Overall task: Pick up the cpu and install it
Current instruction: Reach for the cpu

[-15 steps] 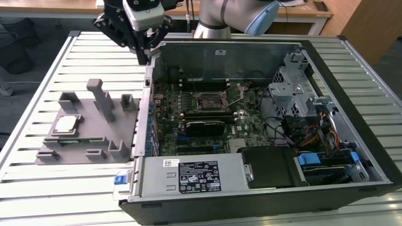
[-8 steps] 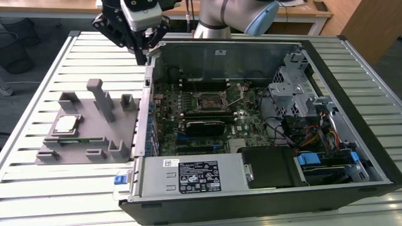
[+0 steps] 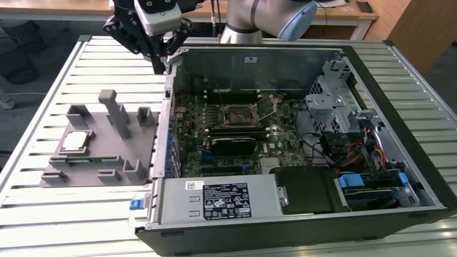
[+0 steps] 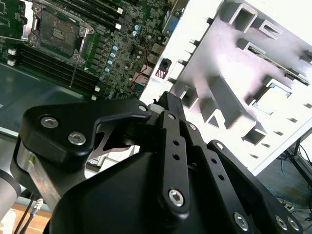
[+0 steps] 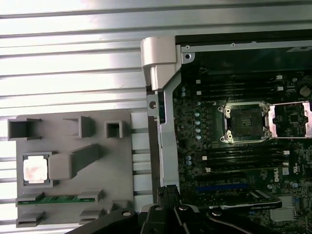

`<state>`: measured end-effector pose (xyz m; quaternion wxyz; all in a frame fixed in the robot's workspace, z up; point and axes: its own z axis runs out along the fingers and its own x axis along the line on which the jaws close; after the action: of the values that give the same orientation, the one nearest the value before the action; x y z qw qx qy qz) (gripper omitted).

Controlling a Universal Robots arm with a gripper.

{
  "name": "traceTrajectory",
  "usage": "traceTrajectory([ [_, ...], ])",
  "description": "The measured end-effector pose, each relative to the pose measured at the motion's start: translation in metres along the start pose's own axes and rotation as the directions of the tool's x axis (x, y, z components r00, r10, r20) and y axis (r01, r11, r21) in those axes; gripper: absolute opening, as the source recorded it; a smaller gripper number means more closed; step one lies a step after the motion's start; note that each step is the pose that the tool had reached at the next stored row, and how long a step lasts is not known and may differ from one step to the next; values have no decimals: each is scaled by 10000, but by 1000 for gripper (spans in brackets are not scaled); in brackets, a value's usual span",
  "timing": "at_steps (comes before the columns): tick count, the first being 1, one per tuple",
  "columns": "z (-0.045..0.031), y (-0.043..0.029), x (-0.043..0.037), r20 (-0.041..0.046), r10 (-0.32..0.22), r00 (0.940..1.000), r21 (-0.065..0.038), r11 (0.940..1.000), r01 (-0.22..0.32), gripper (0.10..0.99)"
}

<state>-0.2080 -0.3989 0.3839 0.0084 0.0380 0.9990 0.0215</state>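
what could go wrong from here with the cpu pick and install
1. The cpu sits low on the grey fixture beside tall posts; the gripper might clip one coming down.
2. The case wall stands between fixture and open socket; a low carry could strike it.

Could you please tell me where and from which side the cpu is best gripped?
Probably by two opposite thin edges, coming straight down from above. The cpu lies flat, metal top up, in a shallow pocket of the grey fixture, so its edges look reachable only from overhead.
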Motion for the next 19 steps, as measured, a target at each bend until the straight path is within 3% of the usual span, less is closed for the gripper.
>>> traceTrajectory([
  [19, 11, -6, 70, -13, 1, 10000, 1, 10000, -1, 106],
])
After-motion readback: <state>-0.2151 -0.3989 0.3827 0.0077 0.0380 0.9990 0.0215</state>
